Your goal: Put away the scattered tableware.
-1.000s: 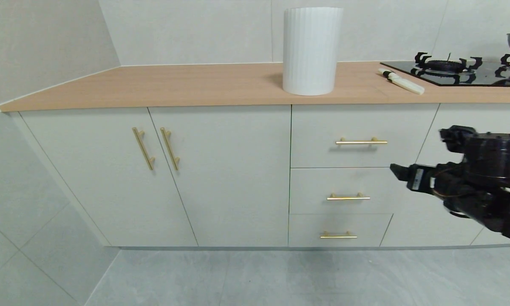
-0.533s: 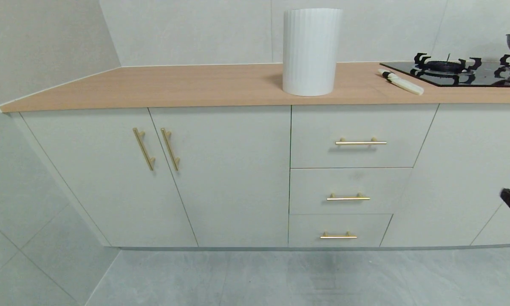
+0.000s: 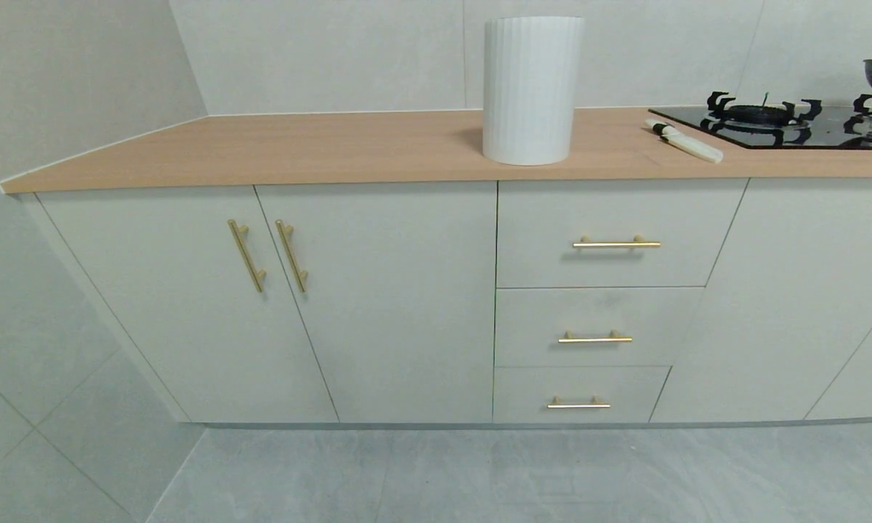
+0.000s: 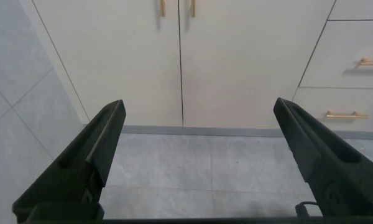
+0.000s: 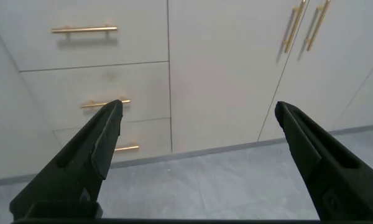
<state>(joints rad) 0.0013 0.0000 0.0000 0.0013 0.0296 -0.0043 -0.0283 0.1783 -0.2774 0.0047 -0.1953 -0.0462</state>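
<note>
My left claw (image 4: 198, 106) and right claw (image 5: 198, 104) gape wide, empty. On the table (image 3: 298, 145): white jar (image 3: 529, 88), likely a knife (image 3: 684, 141) near it.

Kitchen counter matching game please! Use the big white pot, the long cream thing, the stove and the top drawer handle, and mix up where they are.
Things: 1 white ribbed container; 2 cream utensil; 3 stove; 4 top drawer handle.
Clues: A gold horizontal bar; B black, at the right end of the counter; C standing upright on the counter; D lying flat beside the stove.
Pairs: 1-C, 2-D, 3-B, 4-A.
</note>
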